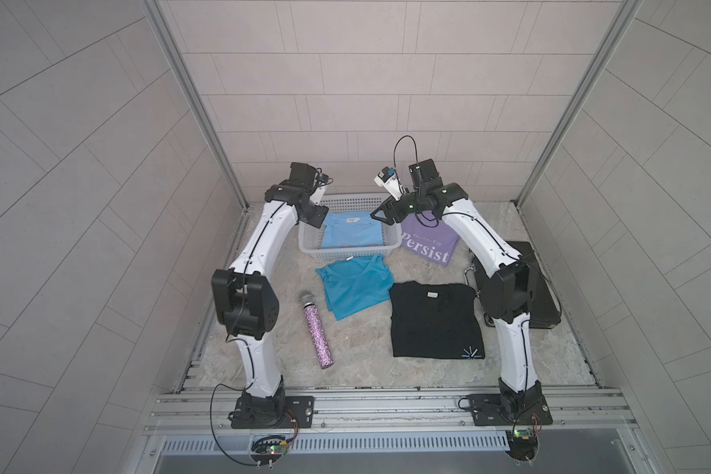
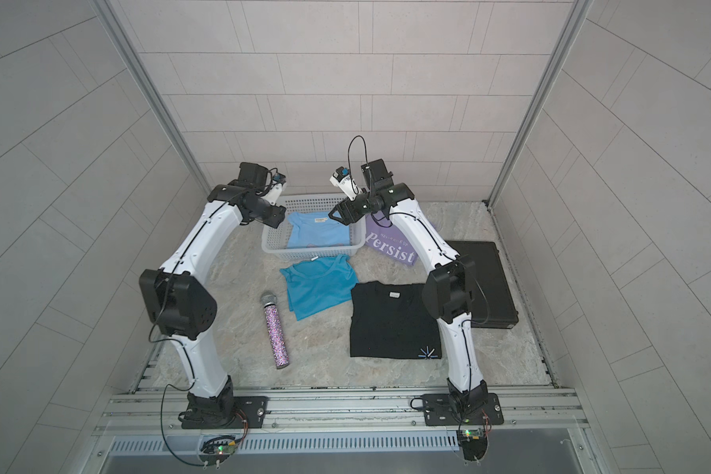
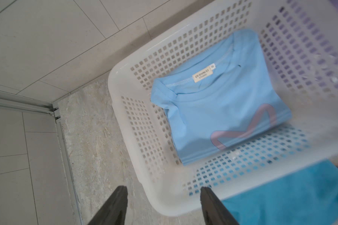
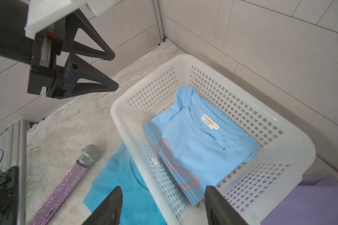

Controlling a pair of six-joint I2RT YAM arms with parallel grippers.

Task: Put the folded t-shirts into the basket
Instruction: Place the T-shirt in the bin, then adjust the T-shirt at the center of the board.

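The white basket (image 1: 347,251) (image 2: 313,200) stands at the back of the table with the light blue t-shirt (image 1: 349,234) (image 3: 220,116) (image 4: 199,148) lying folded inside it. In front of the basket lies the teal t-shirt (image 1: 356,287), with the black t-shirt (image 1: 434,320) to its right. The lavender "Persist" t-shirt (image 1: 427,244) lies to the right of the basket, partly under my right arm. My left gripper (image 1: 317,217) (image 3: 163,188) hangs open and empty over the basket's left end. My right gripper (image 1: 380,216) (image 4: 163,187) hangs open and empty over its right end.
A glittery purple microphone (image 1: 317,328) lies on the table left of the teal shirt. A flat black hard case (image 1: 542,287) sits at the right edge behind my right arm. Tiled walls close in the back and both sides.
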